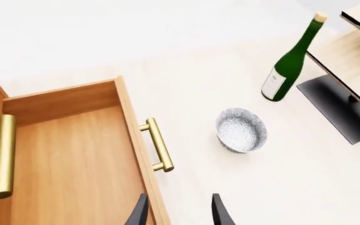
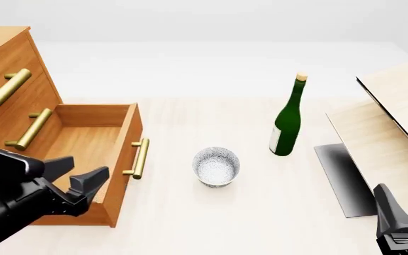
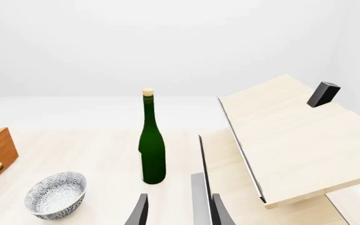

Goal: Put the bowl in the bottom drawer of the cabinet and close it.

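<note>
Bottom wooden drawer (image 2: 83, 143) gapes ready for the speckled white bowl (image 2: 216, 166) on the tabletop (image 2: 261, 212); both tools hang released, left tool (image 2: 83, 174), right tool (image 3: 178, 208).

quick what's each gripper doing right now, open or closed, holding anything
Left gripper: open, holding nothing, above the pulled-out bottom drawer.
Right gripper: open, holding nothing, near the table's right edge.

Front cam: fixed, high behind my arms, looking forward and down over the whole worktop (image 2: 261, 223). Left wrist cam: close, angled down over the open bottom drawer (image 1: 73, 159). Right wrist cam: low, near-level across the worktop. All three share the bowl (image 2: 216, 166) and green bottle (image 2: 288, 125).
</note>
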You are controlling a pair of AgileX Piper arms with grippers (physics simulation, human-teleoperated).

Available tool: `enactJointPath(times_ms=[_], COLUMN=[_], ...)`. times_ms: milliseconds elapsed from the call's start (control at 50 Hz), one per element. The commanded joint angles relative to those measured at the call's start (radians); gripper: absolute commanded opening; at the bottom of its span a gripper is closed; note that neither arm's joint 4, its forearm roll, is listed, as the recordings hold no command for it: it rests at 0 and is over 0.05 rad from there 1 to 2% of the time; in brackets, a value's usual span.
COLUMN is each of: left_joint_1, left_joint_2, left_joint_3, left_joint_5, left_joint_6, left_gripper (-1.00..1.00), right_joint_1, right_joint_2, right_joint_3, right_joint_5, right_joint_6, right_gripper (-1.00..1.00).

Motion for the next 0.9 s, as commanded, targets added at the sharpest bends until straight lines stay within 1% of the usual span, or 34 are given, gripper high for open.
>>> enactJointPath(times_ms=[20,480,600,900], left_joint_1=[-0.017,-0.056,-0.069,-0.096], left_joint_2=[-0.023,0.007,0.030,0.078], left_joint_3=[-0.032,-0.077,-0.077,-0.109], left_joint_5=[0.009,-0.012,-0.047,-0.086], left_joint_6=[-0.011,-0.042,-0.044,-0.064], left_gripper=[1.00,1.00,1.00,1.00], right_joint_1=[0.000,0.000,0.000,0.000], right_joint_2=[0.000,0.000,0.000,0.000], right_joint_3=[0.000,0.000,0.000,0.000], right_joint_5=[0.000,0.000,0.000,0.000], right_joint_6=[0.000,0.000,0.000,0.000], right_gripper=[1.00,1.00,1.00,1.00])
